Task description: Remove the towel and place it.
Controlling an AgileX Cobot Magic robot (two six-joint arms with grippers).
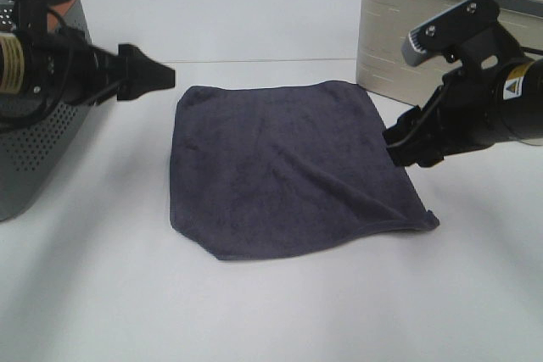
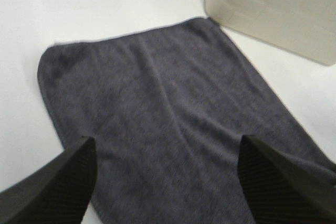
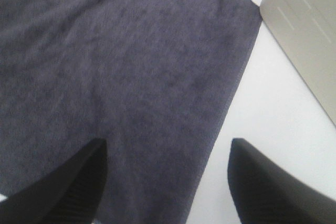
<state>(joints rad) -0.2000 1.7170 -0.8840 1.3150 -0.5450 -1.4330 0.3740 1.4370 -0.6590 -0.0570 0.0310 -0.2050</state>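
Between two baskets on the white table [image 1: 271,311], the dark charcoal towel [image 1: 288,167] lies spread flat, with a grey perforated basket [image 1: 34,150] to its left and a beige basket [image 1: 399,31] near its far right corner. The left gripper [image 1: 159,79] hovers by the towel's far left corner, jaws wide apart, holding nothing. The right gripper [image 1: 405,147] hangs over the towel's right edge, likewise spread wide and empty.
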